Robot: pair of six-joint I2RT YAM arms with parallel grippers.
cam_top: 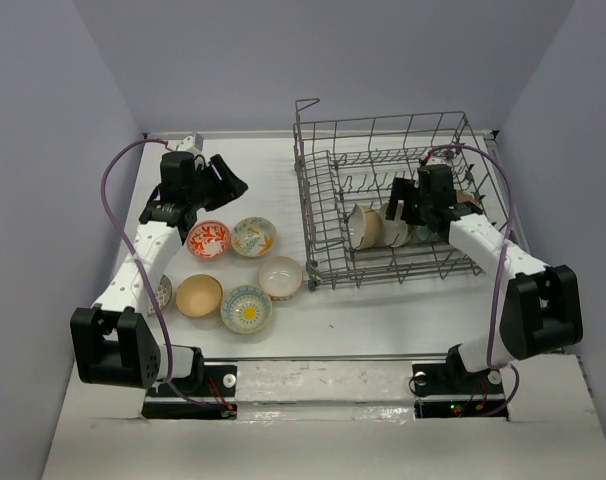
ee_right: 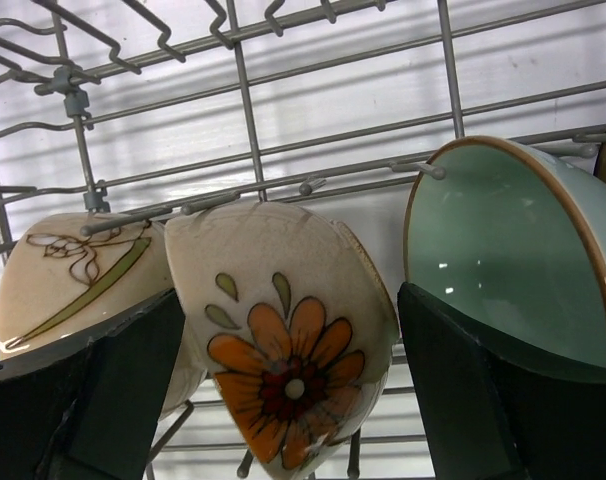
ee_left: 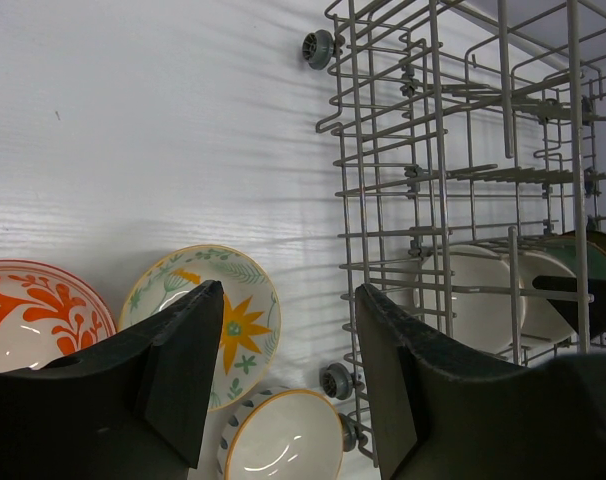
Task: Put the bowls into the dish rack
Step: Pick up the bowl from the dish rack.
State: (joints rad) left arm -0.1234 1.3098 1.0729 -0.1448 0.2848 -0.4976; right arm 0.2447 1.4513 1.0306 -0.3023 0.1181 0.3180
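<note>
In the dish rack (cam_top: 313,190) several bowls stand on edge. My right gripper (ee_right: 291,300) is open astride a cream bowl with an orange flower (ee_right: 283,340), with a gap at each finger. A teal bowl (ee_right: 503,250) is to its right and a cream leaf-patterned bowl (ee_right: 73,270) to its left. On the table lie a red-orange patterned bowl (cam_top: 208,239), a floral bowl (cam_top: 253,236), a white orange-rimmed bowl (cam_top: 280,276), a tan bowl (cam_top: 198,295) and a blue-rimmed yellow-centred bowl (cam_top: 246,308). My left gripper (ee_left: 288,300) hangs open and empty above the floral bowl (ee_left: 245,320).
Another small bowl (cam_top: 164,292) is partly hidden under my left arm. The rack's left wall carries small grey wheels (ee_left: 319,47) close to the white bowl (ee_left: 283,440). Grey walls enclose the table at the back and sides.
</note>
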